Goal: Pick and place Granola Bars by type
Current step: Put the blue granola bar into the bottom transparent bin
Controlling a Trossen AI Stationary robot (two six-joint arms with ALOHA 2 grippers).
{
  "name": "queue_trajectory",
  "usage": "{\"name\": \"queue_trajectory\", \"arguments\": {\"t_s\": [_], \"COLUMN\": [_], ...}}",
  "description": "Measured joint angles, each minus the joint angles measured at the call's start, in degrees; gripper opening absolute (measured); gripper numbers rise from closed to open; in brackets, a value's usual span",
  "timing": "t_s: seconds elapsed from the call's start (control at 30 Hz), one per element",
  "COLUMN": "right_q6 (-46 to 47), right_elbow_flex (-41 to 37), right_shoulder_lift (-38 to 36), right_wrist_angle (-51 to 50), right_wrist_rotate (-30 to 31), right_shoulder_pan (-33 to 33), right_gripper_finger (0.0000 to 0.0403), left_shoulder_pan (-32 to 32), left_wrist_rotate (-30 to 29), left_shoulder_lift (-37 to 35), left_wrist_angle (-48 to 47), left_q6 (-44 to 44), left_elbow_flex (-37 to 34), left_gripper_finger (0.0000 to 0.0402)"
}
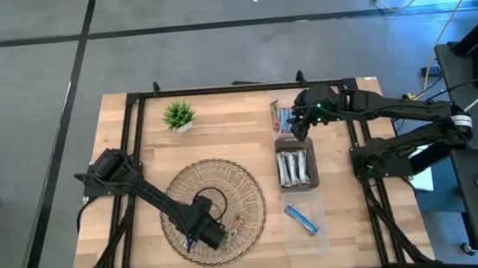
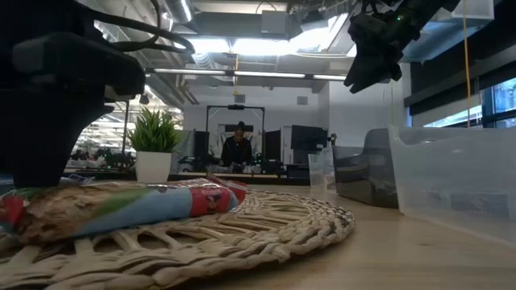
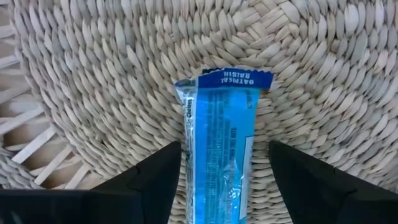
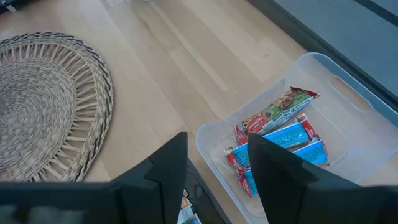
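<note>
The left gripper [image 3: 221, 186] is set low over the woven mat [image 1: 226, 183], its fingers spread either side of a blue granola bar [image 3: 221, 137] lying flat on the weave, so a pick is judged to be in hand. The fingers must next be closed on the bar, which is then to be carried to the tray [image 1: 309, 236] already holding a blue bar [image 1: 300, 219]. The right gripper [image 4: 214, 180] is held open and empty above the far clear tray [image 4: 348, 93] of one red-and-green bar and blue bars [image 4: 277, 112] with red ends.

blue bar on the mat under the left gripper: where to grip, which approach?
Grip the blue bar across its narrow width, mid-length, coming straight down. It lies flat on the woven mat, long edges free, and the left gripper is open with a finger on each side. Avoid the crimped ends.
</note>
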Motion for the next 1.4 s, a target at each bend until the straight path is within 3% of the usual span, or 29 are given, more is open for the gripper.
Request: {"name": "queue_trajectory", "arguments": {"t_s": [0.17, 0.47, 0.63, 0.9, 1.17, 1.4], "right_q6": [0.0, 0.0, 0.0, 0.0, 0.0, 0.1], "right_elbow_flex": [0.0, 0.0, 0.0, 0.0, 0.0, 0.0], "right_shoulder_lift": [0.0, 0.0, 0.0, 0.0, 0.0, 0.0], "right_wrist_angle": [0.0, 0.0, 0.0, 0.0, -0.1, -0.1], "right_wrist_rotate": [0.0, 0.0, 0.0, -1.0, -1.6, -1.6], "right_shoulder_pan": [0.0, 0.0, 0.0, 0.0, 0.0, 0.0], "right_gripper_finger": [0.0170, 0.0170, 0.0170, 0.0170, 0.0170, 0.0170], "left_shoulder_pan": [0.1, 0.0, 0.0, 0.0, 0.0, 0.0], "left_wrist_rotate": [0.7, 0.0, -0.2, -3.2, -5.4, -10.9], "left_shoulder_lift": [-0.1, 0.1, -0.3, -3.1, -8.9, -13.2], "left_wrist_angle": [0.1, -0.6, -0.7, 0.7, 15.1, 12.0], "left_q6": [2.6, 2.8, 5.3, 7.5, 4.9, 5.3], "left_elbow_flex": [-0.1, -0.2, -0.3, -1.9, -12.6, -13.2], "left_gripper_finger": [0.0223, 0.0129, 0.0097, 0.0090, 0.0090, 0.0090]}}
